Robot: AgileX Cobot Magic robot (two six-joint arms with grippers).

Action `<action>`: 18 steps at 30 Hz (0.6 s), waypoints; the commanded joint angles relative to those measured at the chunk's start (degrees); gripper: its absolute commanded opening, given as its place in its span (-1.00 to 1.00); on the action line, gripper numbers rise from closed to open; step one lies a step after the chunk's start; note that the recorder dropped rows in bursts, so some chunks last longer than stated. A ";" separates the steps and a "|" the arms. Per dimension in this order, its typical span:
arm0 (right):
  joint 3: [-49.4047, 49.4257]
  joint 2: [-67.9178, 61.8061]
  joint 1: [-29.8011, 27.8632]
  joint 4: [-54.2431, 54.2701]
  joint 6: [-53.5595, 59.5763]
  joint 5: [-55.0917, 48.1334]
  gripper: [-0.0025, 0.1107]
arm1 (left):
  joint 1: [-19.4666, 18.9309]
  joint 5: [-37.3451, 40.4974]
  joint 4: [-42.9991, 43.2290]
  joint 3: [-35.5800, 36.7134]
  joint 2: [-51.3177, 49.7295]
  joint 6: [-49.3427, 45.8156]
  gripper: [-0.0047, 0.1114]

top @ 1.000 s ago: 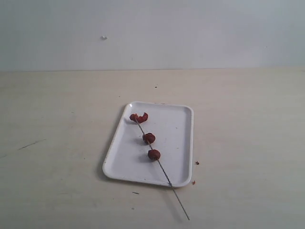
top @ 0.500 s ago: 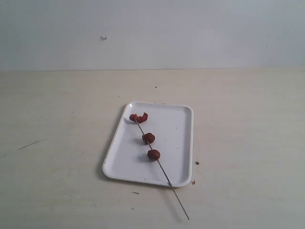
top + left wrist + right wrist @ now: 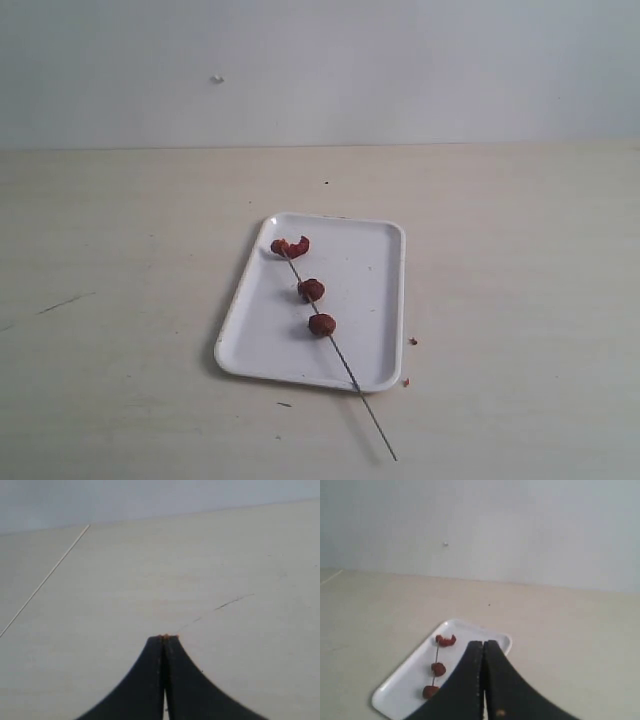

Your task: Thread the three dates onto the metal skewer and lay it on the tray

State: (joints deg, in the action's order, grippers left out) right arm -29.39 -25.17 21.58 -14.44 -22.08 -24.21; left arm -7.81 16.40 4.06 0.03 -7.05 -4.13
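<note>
The white tray (image 3: 370, 290) lies on the table in the exterior view. Across it runs the thin metal skewer (image 3: 372, 417), its bare end sticking out over the tray's near rim. Three dates are threaded on it: a split one (image 3: 290, 246) at the far end, one (image 3: 312, 290) in the middle, one (image 3: 322, 324) nearer. The right wrist view shows the same tray (image 3: 402, 690) with the dates (image 3: 438, 669) on the skewer. My right gripper (image 3: 483, 642) is shut and empty, held well back from the tray. My left gripper (image 3: 164, 638) is shut and empty over bare table. Neither gripper appears in the exterior view.
Small red-brown crumbs (image 3: 412, 341) lie on the table just right of the tray. A thin dark scratch (image 3: 62, 302) marks the tabletop at the left. A pale wall stands behind the table's far edge.
</note>
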 commanded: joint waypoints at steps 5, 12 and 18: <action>1.79 -2.32 -13.26 24.73 35.56 -3.71 -0.96 | -0.22 -0.26 0.24 -0.03 0.53 0.03 -0.92; 13.06 -1.36 -13.26 7.25 12.79 2.69 -0.96 | -0.22 -0.26 0.24 -0.03 0.53 0.03 -0.92; 20.91 4.30 -13.26 -2.29 3.98 4.52 -0.96 | -0.22 -0.26 0.24 -0.03 0.53 0.03 -0.92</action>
State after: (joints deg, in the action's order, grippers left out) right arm -11.14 -22.97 8.72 -14.38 -15.90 -22.04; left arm -7.81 16.40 4.06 0.03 -6.74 -4.13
